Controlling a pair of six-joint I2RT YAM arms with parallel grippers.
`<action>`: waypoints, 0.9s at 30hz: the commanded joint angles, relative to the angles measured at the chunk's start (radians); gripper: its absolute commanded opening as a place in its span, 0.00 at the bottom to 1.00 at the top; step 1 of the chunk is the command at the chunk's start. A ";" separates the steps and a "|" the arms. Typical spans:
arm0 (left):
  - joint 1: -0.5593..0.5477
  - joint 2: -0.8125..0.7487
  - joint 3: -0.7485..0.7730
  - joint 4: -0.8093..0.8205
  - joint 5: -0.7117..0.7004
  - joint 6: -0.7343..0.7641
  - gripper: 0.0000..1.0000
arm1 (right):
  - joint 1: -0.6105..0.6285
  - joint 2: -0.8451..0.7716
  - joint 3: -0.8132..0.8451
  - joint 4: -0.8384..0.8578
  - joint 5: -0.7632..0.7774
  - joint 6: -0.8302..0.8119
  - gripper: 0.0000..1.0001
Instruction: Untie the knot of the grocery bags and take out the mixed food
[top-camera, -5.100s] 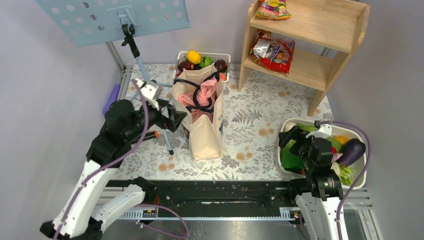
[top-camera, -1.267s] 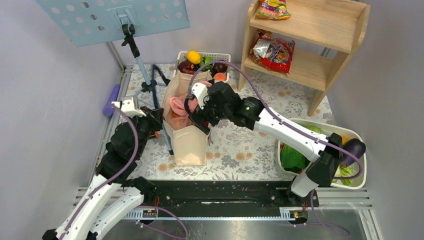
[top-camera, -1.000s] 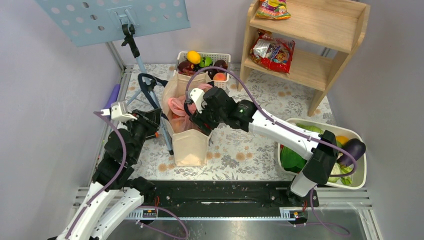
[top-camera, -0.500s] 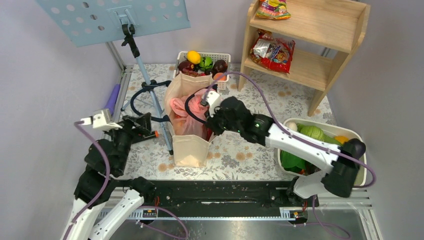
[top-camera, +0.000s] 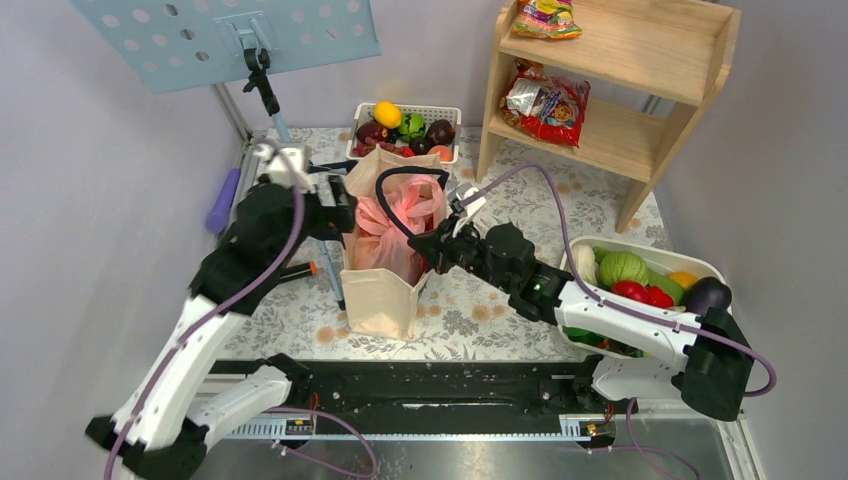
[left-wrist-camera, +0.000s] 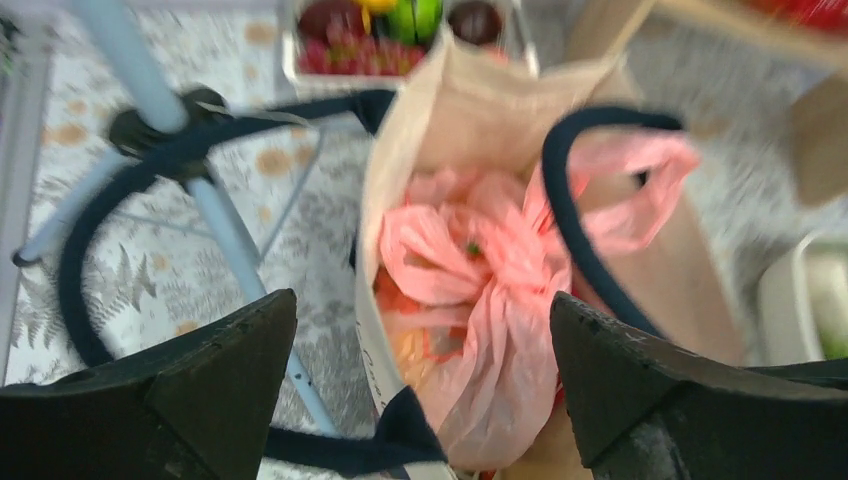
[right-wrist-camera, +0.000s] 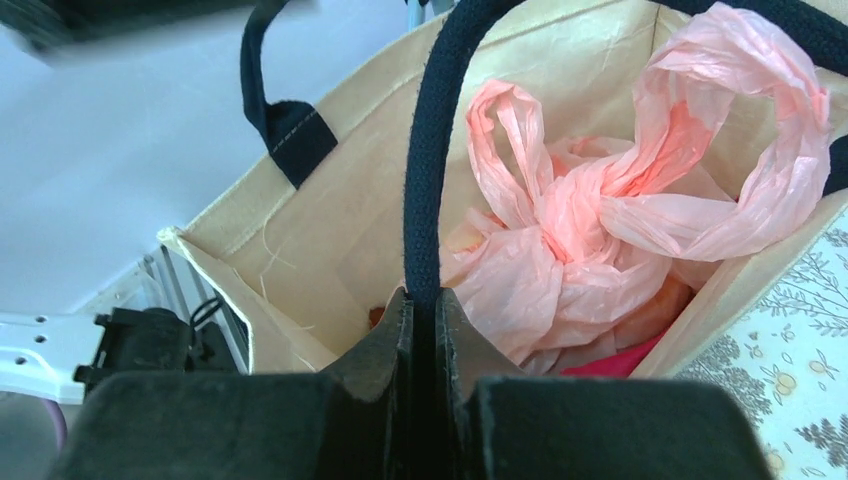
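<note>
A beige tote stands mid-table with a pink grocery bag inside it. In the right wrist view the knot of its twisted handles sits tied at the bag's top, with two loops above it. The mixed food is mostly hidden; orange shows through the plastic and a magenta packet lies beside the pink bag. My right gripper is shut on the tote's dark handle at the tote's right side. At the tote's left rim my left gripper stands open and holds nothing, looking down on the pink bag.
The tote's other dark handle hangs out around the music stand's pole. Behind the tote is a white basket of fruit. A wooden shelf with snack packets stands back right. A white tub of vegetables sits at the right.
My left gripper opened, let go of the tote's left handle and swung from the far left up to the tote's rim. My right gripper closed on the right handle and drew it rightward.
</note>
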 joint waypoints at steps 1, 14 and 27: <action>0.003 0.096 0.011 -0.047 0.084 0.075 0.97 | 0.008 -0.050 -0.005 0.229 0.028 0.066 0.00; 0.017 0.170 -0.093 0.055 0.020 0.136 0.98 | 0.008 -0.130 -0.083 0.268 0.143 0.138 0.00; 0.040 0.076 -0.215 0.121 -0.027 0.116 0.00 | 0.008 -0.213 -0.363 0.671 0.550 0.287 0.09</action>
